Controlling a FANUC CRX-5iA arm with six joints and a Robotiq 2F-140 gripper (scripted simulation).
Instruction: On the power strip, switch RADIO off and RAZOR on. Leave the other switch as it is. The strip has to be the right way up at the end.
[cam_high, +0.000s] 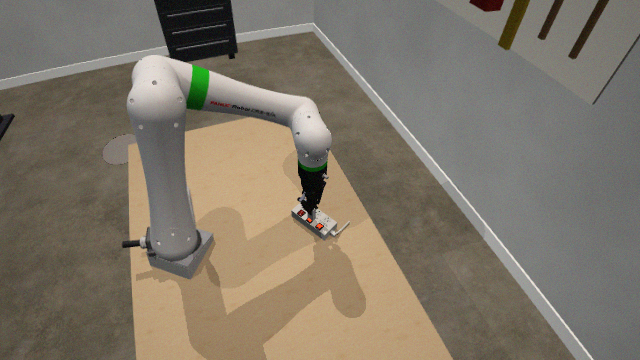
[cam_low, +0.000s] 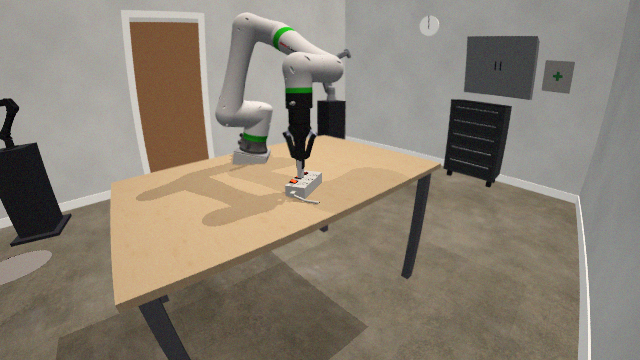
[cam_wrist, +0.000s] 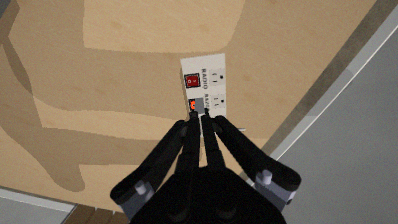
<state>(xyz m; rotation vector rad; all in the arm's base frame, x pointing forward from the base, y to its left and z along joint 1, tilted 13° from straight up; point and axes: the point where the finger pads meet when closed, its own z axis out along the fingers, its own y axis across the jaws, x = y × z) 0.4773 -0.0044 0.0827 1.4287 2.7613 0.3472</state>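
Observation:
A white power strip (cam_high: 317, 220) lies face up on the wooden table, near its right edge; it also shows in the exterior view (cam_low: 303, 183) and the wrist view (cam_wrist: 204, 86). In the wrist view the RADIO switch (cam_wrist: 191, 80) is dark red. The switch below it (cam_wrist: 193, 105) glows orange and its label is partly hidden by my fingers. My gripper (cam_wrist: 199, 104) is shut and empty, pointing straight down with its fingertips on or just at that second switch (cam_high: 309, 219). A third switch (cam_high: 319, 226) glows orange; it is hidden in the wrist view.
A short cable stub (cam_high: 342, 229) sticks out of the strip's near end. The table's right edge (cam_high: 365, 210) is close to the strip. A black drawer cabinet (cam_low: 477, 140) stands by the far wall.

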